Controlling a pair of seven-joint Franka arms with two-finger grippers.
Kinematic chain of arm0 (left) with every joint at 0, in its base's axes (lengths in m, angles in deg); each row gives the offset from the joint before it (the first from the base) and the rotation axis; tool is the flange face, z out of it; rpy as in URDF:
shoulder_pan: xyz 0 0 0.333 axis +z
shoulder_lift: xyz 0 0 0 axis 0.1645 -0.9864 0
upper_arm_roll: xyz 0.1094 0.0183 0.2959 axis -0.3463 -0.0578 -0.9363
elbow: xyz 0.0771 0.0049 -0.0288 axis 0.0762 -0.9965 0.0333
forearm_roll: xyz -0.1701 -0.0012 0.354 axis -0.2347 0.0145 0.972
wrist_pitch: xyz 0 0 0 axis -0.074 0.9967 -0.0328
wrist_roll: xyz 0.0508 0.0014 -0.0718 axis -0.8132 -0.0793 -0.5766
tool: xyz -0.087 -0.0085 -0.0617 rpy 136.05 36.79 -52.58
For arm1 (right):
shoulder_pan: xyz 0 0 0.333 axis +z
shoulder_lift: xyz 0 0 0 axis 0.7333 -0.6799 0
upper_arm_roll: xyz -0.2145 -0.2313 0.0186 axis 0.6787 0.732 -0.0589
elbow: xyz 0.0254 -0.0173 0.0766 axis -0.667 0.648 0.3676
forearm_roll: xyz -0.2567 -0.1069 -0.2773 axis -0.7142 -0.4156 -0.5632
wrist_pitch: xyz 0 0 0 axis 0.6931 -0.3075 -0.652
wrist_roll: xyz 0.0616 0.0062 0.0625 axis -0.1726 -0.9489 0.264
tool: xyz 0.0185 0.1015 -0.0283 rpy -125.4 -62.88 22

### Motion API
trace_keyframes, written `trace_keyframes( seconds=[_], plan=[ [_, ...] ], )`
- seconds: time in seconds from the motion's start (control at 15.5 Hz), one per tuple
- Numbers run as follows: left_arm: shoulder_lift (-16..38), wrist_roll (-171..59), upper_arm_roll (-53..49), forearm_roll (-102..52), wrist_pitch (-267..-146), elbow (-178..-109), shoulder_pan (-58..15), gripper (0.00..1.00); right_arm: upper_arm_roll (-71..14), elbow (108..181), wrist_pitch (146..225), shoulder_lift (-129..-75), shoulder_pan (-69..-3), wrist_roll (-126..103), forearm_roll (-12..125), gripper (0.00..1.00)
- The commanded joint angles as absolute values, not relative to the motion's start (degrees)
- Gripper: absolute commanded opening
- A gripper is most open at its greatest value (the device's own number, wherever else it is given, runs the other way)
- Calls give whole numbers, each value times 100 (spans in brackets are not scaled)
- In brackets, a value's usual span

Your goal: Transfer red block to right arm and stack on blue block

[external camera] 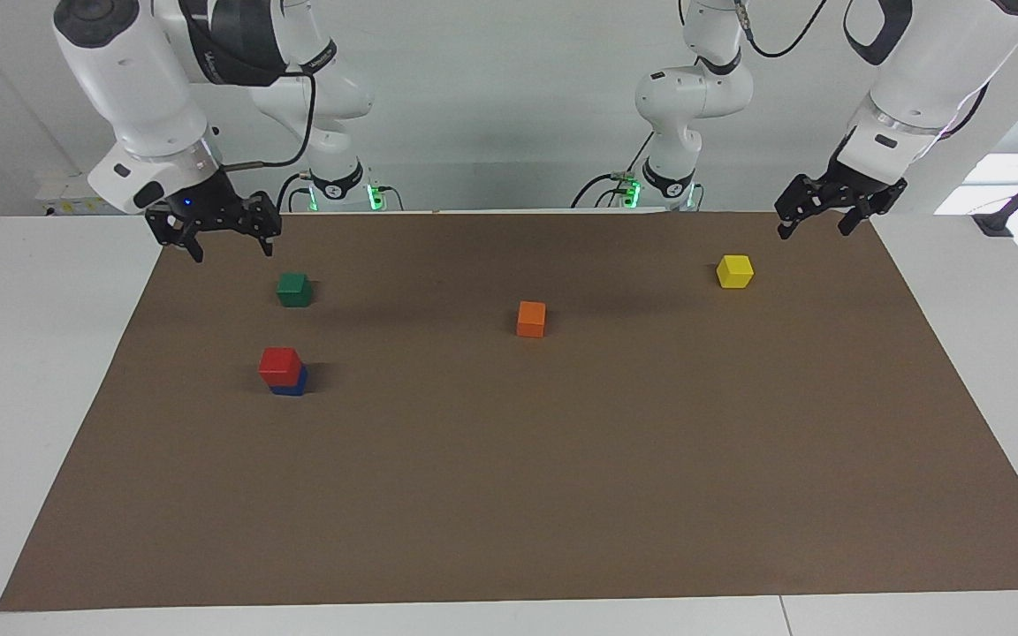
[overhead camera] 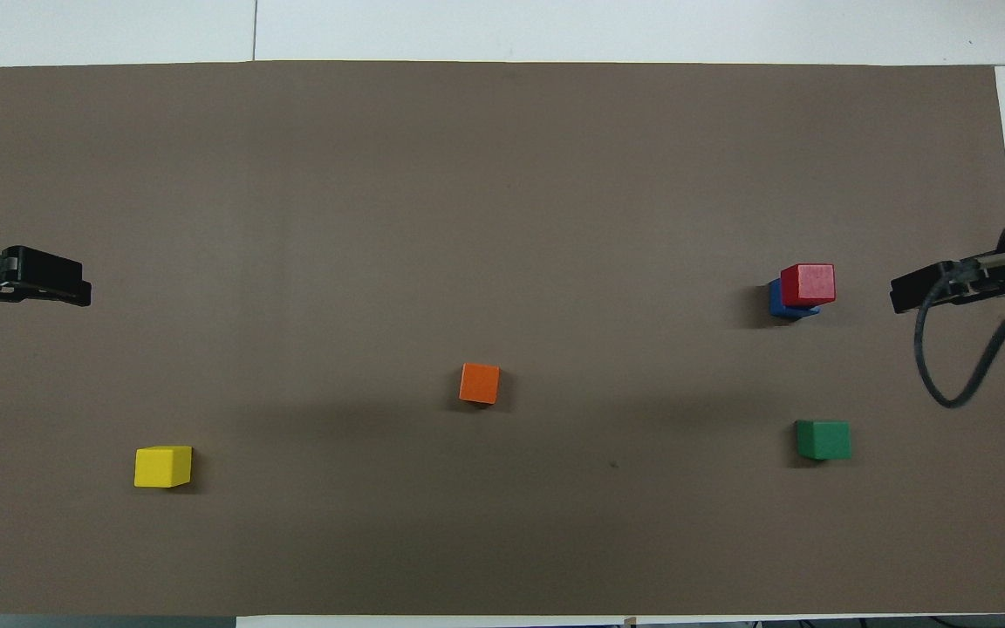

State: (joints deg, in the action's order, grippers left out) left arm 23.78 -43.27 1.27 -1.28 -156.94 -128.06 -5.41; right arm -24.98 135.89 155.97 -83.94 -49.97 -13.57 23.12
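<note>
The red block (external camera: 280, 363) sits on top of the blue block (external camera: 290, 385), a little askew, on the brown mat toward the right arm's end; the stack also shows in the overhead view, red block (overhead camera: 809, 283) over blue block (overhead camera: 777, 303). My right gripper (external camera: 232, 252) is open and empty, raised over the right arm's end of the mat, apart from the stack. It shows in the overhead view (overhead camera: 897, 301) too. My left gripper (external camera: 814, 231) is open and empty, raised over the mat's other end, and waits (overhead camera: 84, 292).
A green cube (external camera: 294, 289) lies nearer to the robots than the stack. An orange cube (external camera: 531, 318) lies mid-mat. A yellow cube (external camera: 734, 270) lies toward the left arm's end. The brown mat (external camera: 509, 495) covers most of the white table.
</note>
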Motion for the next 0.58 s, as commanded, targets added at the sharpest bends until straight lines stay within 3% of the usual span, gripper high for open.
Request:
trace_keyframes(
  seconds=[0.0, 0.13, 0.52],
  plan=[
    [2521, -4285, 106, -224, -15683, -12938, -534, 100, -2023, 13267, 15237, -8356, -4815, -1144, 2471, 100],
    [2530, -4285, 106, -224, -15683, -12938, -534, 100, -1443, 13231, 15211, -8346, -4305, -1143, 2480, 100],
    [2521, -4285, 106, -224, -15683, -12938, -534, 100, -1352, 12985, 15035, -8408, -4224, -1196, 2454, 100]
  ],
)
